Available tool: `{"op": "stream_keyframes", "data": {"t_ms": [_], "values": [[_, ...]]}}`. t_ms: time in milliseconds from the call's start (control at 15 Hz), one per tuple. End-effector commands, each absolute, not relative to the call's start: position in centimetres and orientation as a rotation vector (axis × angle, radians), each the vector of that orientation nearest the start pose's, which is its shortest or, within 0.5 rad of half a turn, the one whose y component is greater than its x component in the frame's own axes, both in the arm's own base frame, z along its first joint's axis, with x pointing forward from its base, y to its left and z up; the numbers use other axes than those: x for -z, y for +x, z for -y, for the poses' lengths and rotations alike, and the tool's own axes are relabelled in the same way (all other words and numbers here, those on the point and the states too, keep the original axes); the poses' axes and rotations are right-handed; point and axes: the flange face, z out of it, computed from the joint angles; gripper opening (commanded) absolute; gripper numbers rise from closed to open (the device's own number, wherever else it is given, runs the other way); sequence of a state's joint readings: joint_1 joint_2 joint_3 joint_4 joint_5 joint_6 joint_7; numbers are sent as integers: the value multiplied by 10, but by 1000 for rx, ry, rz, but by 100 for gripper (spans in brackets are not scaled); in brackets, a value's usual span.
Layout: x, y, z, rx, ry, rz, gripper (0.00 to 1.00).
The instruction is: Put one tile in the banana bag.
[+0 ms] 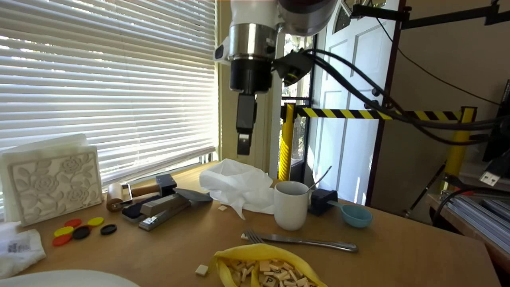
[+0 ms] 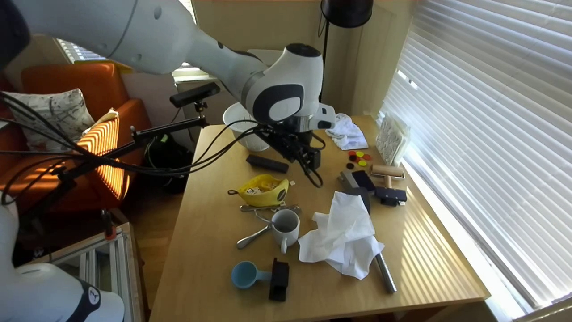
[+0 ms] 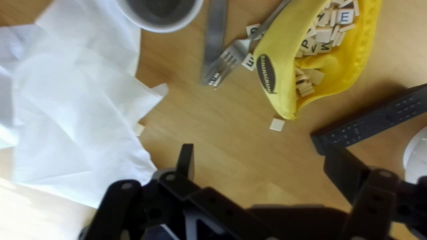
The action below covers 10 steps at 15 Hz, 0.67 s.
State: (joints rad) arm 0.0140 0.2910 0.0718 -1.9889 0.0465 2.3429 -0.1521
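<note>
The yellow banana bag (image 3: 278,63) lies open on the table with many letter tiles inside; it also shows in both exterior views (image 1: 275,250) (image 2: 272,197). A loose blank tile (image 3: 277,124) lies just off the bag's tip, also seen in both exterior views (image 1: 202,270) (image 2: 292,183). Another tile (image 3: 138,129) is partly under the white paper's edge. A tile marked E (image 3: 249,62) and another tile (image 3: 253,30) lie beside the bag near the fork, and one (image 3: 215,80) is under its tines. My gripper (image 3: 260,150) is open and empty, high above the table (image 1: 244,145).
A white mug (image 1: 291,207), fork (image 3: 233,55) and knife (image 3: 214,33) lie near the bag. Crumpled white paper (image 3: 73,110) is on the mug's far side. A black remote (image 3: 370,116), stapler (image 1: 163,211), coloured discs (image 1: 81,232) and blue scoop (image 1: 356,216) are also on the table.
</note>
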Motion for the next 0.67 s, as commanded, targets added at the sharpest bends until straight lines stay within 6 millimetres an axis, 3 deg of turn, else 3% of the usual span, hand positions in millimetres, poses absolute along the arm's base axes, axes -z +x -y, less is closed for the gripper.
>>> {"op": "stream_keyframes", "data": {"t_ms": [0, 200, 467, 533, 600], "values": [[-352, 562, -27, 132, -3230, 126, 100], [-362, 533, -12, 64, -3379, -21, 100], [-373, 495, -9, -314, -3490, -192, 100], [-363, 516, -6, -218, -3443, -122, 100], [-367, 508, -6, -282, -3453, -155, 100]]}}
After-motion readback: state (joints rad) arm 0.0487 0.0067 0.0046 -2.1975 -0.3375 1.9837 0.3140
